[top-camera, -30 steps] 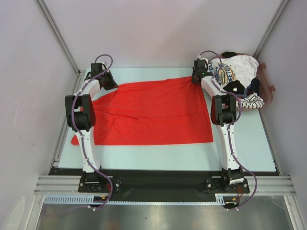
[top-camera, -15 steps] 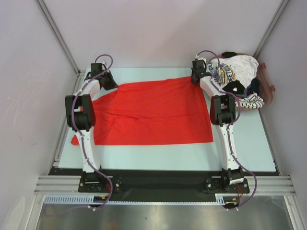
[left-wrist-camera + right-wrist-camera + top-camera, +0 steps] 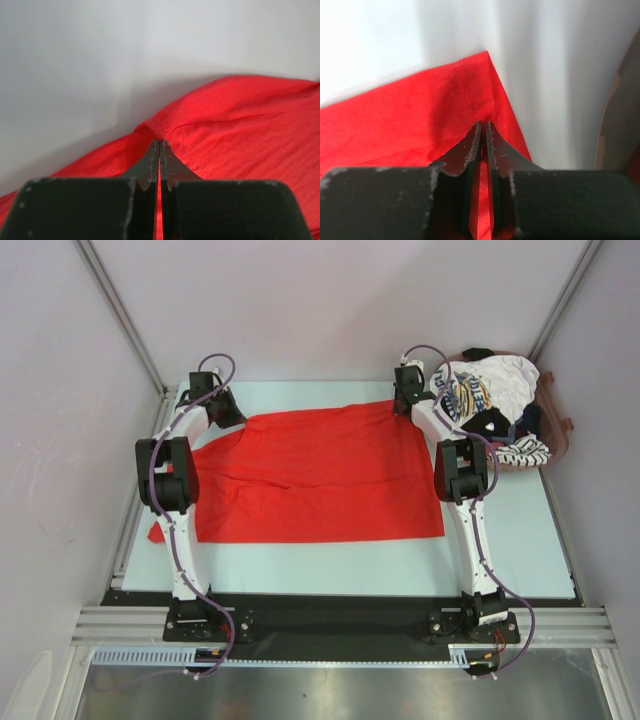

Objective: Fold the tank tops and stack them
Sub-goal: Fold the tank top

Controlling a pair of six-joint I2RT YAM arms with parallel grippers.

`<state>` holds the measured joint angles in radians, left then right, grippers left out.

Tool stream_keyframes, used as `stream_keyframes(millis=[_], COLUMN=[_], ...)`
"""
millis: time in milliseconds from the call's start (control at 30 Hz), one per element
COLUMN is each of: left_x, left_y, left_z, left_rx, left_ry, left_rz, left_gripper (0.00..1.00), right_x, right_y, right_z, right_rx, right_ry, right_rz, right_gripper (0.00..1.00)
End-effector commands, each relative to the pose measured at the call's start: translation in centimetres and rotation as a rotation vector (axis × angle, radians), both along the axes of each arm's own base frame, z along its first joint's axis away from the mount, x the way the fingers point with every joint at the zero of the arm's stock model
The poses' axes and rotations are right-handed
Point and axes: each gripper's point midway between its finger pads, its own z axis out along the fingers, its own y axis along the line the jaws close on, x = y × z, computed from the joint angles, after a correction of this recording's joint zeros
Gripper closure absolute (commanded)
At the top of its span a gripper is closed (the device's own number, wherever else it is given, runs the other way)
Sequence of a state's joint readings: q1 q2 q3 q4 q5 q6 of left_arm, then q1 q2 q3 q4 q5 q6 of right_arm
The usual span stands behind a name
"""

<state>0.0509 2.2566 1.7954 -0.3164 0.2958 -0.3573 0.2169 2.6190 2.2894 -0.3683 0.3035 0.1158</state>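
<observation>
The large red tank top (image 3: pixel 320 475) lies spread flat across the table. My left gripper (image 3: pixel 238 418) is at its far left corner; in the left wrist view the gripper (image 3: pixel 159 142) is shut, pinching a raised fold of red tank top (image 3: pixel 240 125). My right gripper (image 3: pixel 402 405) is at the far right corner. In the right wrist view the gripper (image 3: pixel 483 124) is shut on the hemmed edge of the red tank top (image 3: pixel 420 110), with cloth showing between the jaws. Other tank tops are heaped at the back right: a white printed one (image 3: pixel 482 383), a dark one (image 3: pixel 491 422) and a striped one (image 3: pixel 527 450).
A brownish tray (image 3: pixel 557 425) holds the heap at the back right corner; its rim (image 3: pixel 615 130) shows at the right edge of the right wrist view. Grey walls close off the back and both sides. A red strap (image 3: pixel 157 532) lies just short of the table's left edge.
The right gripper has closed onto the red cloth's far right corner and shifted slightly left. The left arm and the cloth have not visibly moved.
</observation>
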Motion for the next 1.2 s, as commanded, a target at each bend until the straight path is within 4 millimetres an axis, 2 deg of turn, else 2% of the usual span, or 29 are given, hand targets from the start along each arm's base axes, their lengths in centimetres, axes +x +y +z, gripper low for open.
stream_keyframes(millis=[0, 167, 233, 400, 433, 467, 533, 700, 767, 933, 1167], left_x=[1.0, 1.0, 1.0, 0.9, 0.9, 0.9, 0.9, 0.7, 0.6, 0.5, 0.4], left_y=[-0.4, -0.5, -0.3, -0.3, -0.4, -0.4, -0.5, -0.4, -0.2, -0.1, -0.2], left_z=[3.2, 3.3, 3.4, 3.5, 3.6, 3.8, 3.8, 4.6, 4.9, 5.6, 6.3], left_rx=[0.006, 0.007, 0.011, 0.005, -0.004, -0.009, -0.034, -0.070, -0.069, -0.082, -0.092], left_ry=[-0.076, -0.078, -0.079, -0.078, -0.079, -0.085, -0.089, -0.103, -0.110, -0.122, -0.134], left_rz=[-0.028, -0.031, -0.027, -0.024, -0.028, -0.030, -0.028, -0.027, -0.020, -0.013, -0.010], left_gripper=[1.00, 1.00, 1.00, 1.00, 1.00, 1.00, 1.00, 1.00, 1.00, 1.00, 1.00], right_x=[1.3, 1.5, 1.6, 2.1, 2.2, 2.3, 2.1, 2.0, 1.9, 1.7, 1.2], right_y=[-0.2, -0.5, -0.6, -0.6, -1.4, -1.3, -1.4, -2.3, -2.6, -1.2, 0.0], right_z=[3.2, 4.4, 5.0, 7.1, 7.3, 8.3, 8.2, 9.4, 9.1, 10.3, 10.9], right_rx=[-0.022, -0.045, -0.046, 0.060, 0.084, 0.102, 0.133, 0.262, 0.307, 0.354, 0.343], right_ry=[-0.085, -0.121, -0.135, -0.176, -0.181, -0.202, -0.199, -0.221, -0.219, -0.239, -0.231], right_rz=[-0.026, -0.045, -0.042, -0.011, -0.021, -0.014, -0.008, 0.001, 0.013, 0.090, 0.132], right_gripper=[0.89, 0.97, 0.97, 0.98, 0.99, 0.99, 0.99, 0.98, 0.99, 1.00, 1.00])
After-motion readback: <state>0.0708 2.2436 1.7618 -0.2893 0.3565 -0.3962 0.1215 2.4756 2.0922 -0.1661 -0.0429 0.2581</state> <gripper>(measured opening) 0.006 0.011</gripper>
